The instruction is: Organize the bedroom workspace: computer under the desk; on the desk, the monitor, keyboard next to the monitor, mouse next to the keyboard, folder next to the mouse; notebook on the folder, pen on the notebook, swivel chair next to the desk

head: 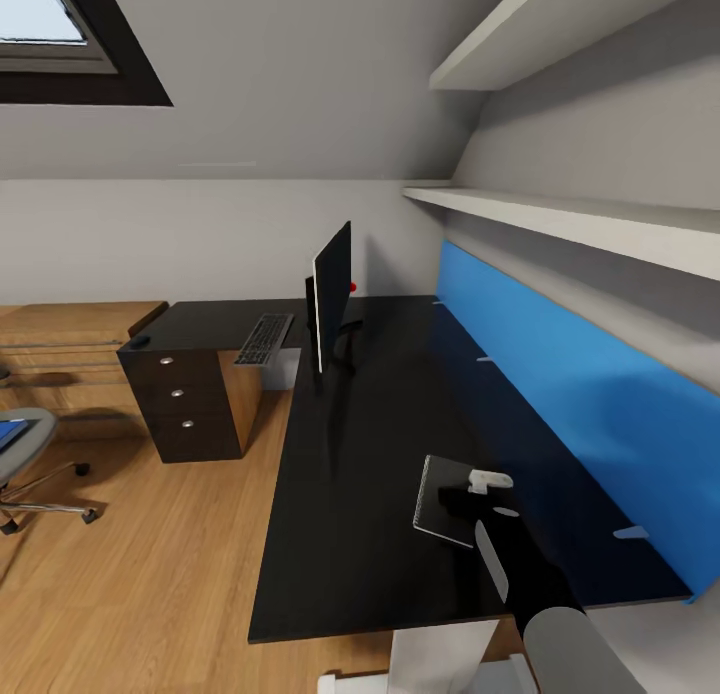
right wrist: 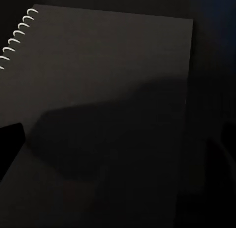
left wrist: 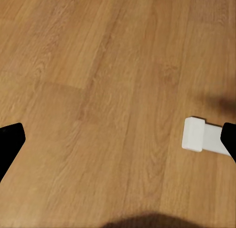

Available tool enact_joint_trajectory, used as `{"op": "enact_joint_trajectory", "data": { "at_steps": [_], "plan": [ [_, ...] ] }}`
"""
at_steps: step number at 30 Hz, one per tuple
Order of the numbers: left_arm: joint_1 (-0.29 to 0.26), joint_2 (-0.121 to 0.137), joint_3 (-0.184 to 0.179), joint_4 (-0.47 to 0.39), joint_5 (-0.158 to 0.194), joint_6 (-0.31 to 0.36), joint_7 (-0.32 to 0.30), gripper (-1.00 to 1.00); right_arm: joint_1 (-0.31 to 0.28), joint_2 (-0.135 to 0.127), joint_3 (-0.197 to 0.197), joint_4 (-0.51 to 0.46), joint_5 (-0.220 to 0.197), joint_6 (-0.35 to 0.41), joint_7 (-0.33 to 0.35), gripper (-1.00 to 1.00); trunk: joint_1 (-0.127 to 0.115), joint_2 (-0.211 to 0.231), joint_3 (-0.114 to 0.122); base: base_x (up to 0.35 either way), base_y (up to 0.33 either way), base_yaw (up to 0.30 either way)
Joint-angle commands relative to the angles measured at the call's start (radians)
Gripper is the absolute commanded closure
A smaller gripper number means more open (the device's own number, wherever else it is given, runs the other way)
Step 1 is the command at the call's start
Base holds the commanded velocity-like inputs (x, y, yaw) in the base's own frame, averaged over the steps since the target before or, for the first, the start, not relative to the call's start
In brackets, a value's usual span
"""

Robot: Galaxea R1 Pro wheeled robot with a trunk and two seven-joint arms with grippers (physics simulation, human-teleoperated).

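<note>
Your right gripper [head: 478,494] hangs directly over the notebook [head: 443,499], which lies flat on the glossy black desk [head: 360,454] near its front end, close to the blue back panel [head: 570,374]. In the right wrist view the notebook [right wrist: 108,105] spreads beneath the fingers, its white spiral binding [right wrist: 17,33] along one edge, and a dark fingertip [right wrist: 10,144] shows at either side of the frame, well apart; the pincer stands wide and holds nothing. You cannot tell from these pictures whether the fingertips touch the cover.

Your left gripper [left wrist: 118,144] points down at the light wooden floor [left wrist: 98,90], its two black fingertips [left wrist: 9,144] at opposite edges of the frame, so it too is wide and empty. The end of the desk's white foot rests on the floor just beside one fingertip.

Farther along the desk the monitor [head: 332,289] stands upright, seen nearly edge-on, with the keyboard [head: 264,339] just beside it, overhanging the desk's inner edge. The small black mouse [head: 138,342] sits at the far corner above the black drawer unit [head: 185,404]. The swivel chair [head: 25,454] stands well apart on the floor at the left, with a sliver of the blue folder [head: 10,432] on its seat.
</note>
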Motion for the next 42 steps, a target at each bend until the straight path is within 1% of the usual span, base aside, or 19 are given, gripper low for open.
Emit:
{"op": "enact_joint_trajectory", "data": {
  "at_steps": [1,22,42],
  "plan": [
    [0.000,-0.001,0.006,0.000,-0.003,-0.003,0.000,-1.00,0.000,0.001,-0.004,0.060,0.009,0.006,-0.001,-1.00,0.000,0.000,-0.001,0.000,0.000,0.000],
    [-0.001,-0.001,0.006,0.000,-0.003,-0.003,0.000,-1.00,0.000,0.001,-0.004,0.062,0.009,0.006,-0.001,-1.00,0.000,0.000,-0.001,-0.001,0.000,0.000],
    [-0.001,-0.001,0.006,0.000,-0.003,-0.003,0.000,-1.00,0.000,0.001,-0.004,0.062,0.009,0.006,-0.001,-1.00,0.000,0.000,-0.001,-0.038,0.000,0.000]
  ]
}}
